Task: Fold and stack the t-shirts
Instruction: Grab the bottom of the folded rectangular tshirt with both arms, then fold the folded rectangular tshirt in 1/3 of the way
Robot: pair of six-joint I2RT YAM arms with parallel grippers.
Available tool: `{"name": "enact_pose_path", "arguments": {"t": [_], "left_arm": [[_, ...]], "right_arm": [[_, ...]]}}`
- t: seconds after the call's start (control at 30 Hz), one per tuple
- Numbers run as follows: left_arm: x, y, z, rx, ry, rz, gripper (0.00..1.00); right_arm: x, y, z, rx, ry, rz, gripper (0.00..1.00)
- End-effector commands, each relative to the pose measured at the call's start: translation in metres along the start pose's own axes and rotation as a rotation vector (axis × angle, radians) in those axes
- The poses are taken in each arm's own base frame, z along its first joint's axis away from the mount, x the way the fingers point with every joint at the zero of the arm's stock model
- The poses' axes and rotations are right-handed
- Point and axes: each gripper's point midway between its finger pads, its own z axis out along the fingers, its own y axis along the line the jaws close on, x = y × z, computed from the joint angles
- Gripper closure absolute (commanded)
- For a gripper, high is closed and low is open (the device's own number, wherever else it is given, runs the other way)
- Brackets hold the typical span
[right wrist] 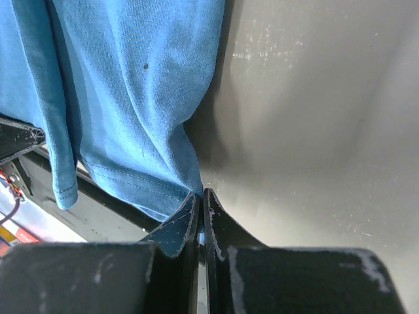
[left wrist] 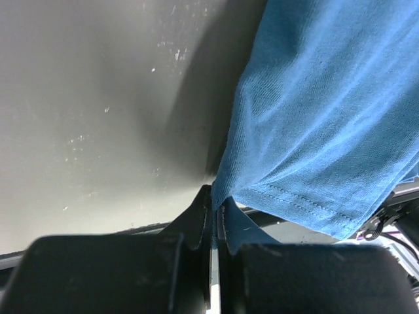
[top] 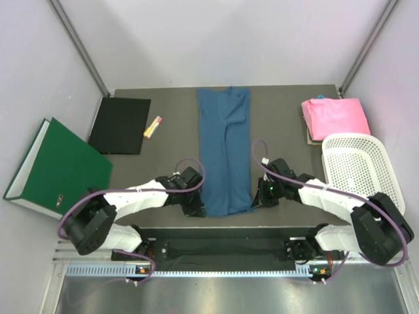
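Your left tool [left wrist: 214, 204] is clamped on the near left corner of the blue shirt [top: 224, 150], your right tool [right wrist: 200, 195] on its near right corner. It lies as a long strip mid-way across the surface [top: 281, 124]; the pink shirt [top: 335, 118] sits folded far right, behind the basket [top: 357, 167].

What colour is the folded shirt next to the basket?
The shirt is bright pink, clearest in the top external view.

No legible text, label, brand or number in any view.
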Motion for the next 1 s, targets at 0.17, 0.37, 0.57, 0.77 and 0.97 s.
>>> {"name": "enact_pose_path", "arguments": {"t": [0.17, 0.37, 0.57, 0.77, 0.97], "left_arm": [[-0.008, 0.009, -0.016, -0.11, -0.033, 0.02, 1.0], [-0.053, -0.042, -0.067, -0.093, -0.203, 0.077, 1.0], [-0.097, -0.088, -0.107, -0.072, -0.326, 0.118, 1.0], [-0.144, -0.101, -0.115, -0.074, -0.361, 0.117, 1.0], [-0.196, -0.1, -0.107, -0.07, -0.378, 0.104, 1.0]], "right_arm": [[0.002, 0.001, -0.008, -0.001, 0.008, -0.061, 1.0], [-0.027, 0.033, -0.034, -0.049, -0.05, -0.116, 1.0], [-0.077, 0.065, -0.062, -0.03, -0.162, -0.216, 1.0], [-0.128, 0.074, -0.061, 0.056, -0.23, -0.305, 1.0], [-0.177, 0.076, -0.046, 0.123, -0.27, -0.35, 1.0]]}}
